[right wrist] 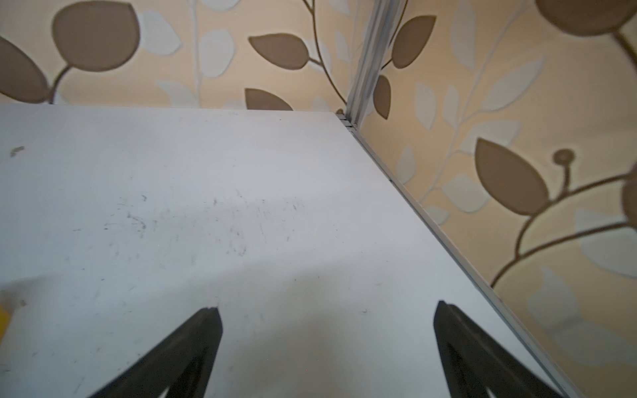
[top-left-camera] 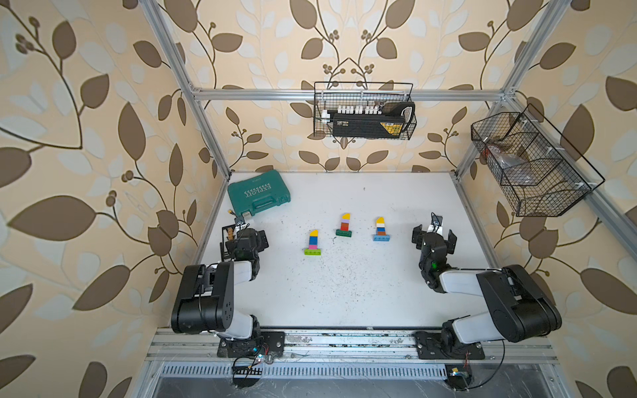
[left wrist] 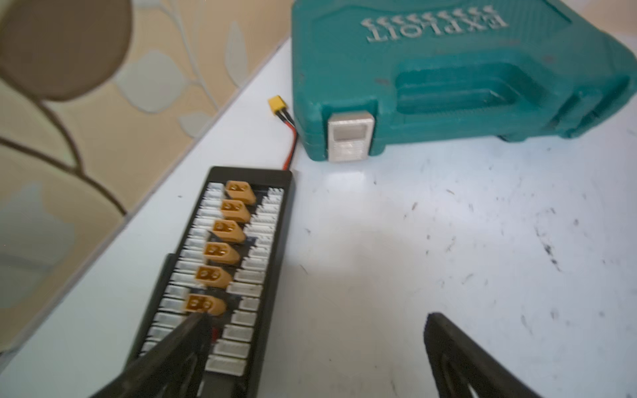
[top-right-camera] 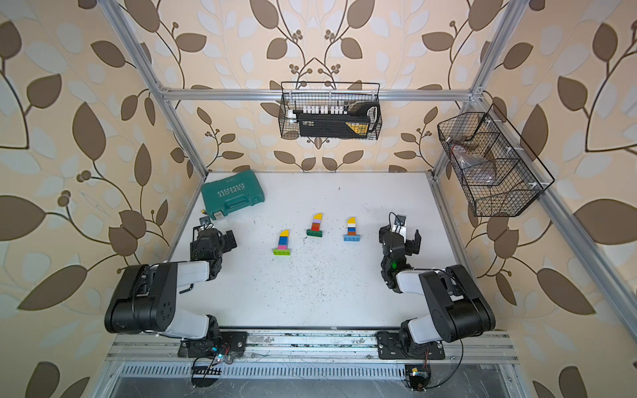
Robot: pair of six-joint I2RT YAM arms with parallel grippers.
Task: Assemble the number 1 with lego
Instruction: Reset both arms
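Note:
The lego lies as three flat stacked figures on the white table [top-left-camera: 344, 293], seen in both top views. One has a lime base with pink, blue and yellow above [top-left-camera: 313, 243]. The middle one has a dark green base [top-left-camera: 344, 225]. The third has a light blue base [top-left-camera: 381, 229]. My left gripper [top-left-camera: 246, 234] hangs open left of them, over a black connector board [left wrist: 224, 275], nothing between its fingers. My right gripper [top-left-camera: 435, 230] stands open to the right of the figures, over bare table [right wrist: 275, 206]. The figures are out of both wrist views, apart from a yellow sliver [right wrist: 2, 320].
A teal tool case [top-left-camera: 258, 193] lies at the back left corner, close ahead of the left gripper [left wrist: 317, 317]. A wire basket [top-left-camera: 363, 110] hangs on the back wall and another [top-left-camera: 531, 162] on the right wall. The table's right edge rail [right wrist: 448, 241] runs near the right gripper [right wrist: 327, 308].

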